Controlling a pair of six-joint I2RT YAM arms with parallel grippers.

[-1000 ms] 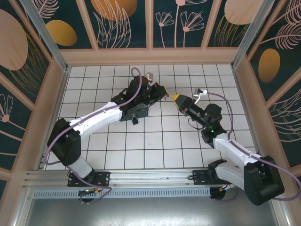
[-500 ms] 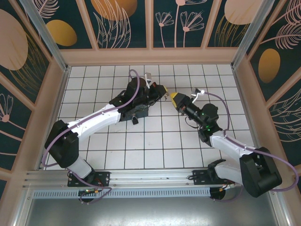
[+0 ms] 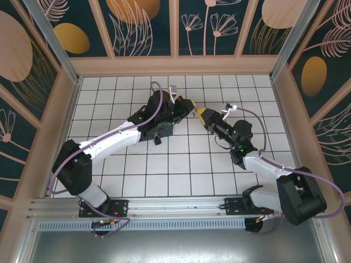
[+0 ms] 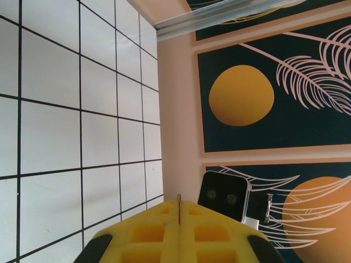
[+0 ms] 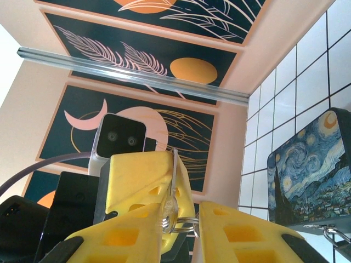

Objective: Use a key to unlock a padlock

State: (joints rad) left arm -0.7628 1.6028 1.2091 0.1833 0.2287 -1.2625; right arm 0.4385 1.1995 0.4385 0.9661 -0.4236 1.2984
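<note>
At the centre of the top view the left gripper point(image 3: 190, 106) and right gripper point(image 3: 204, 113) meet tip to tip. The blade should be squared to the keyway and eased in slowly, with no early twist. The left gripper is clenched on the key point(image 4: 179, 204), a thin silvery sliver. The right gripper appears to reach for the key point(image 5: 171, 212), with its wiry silver ring showing.
</note>
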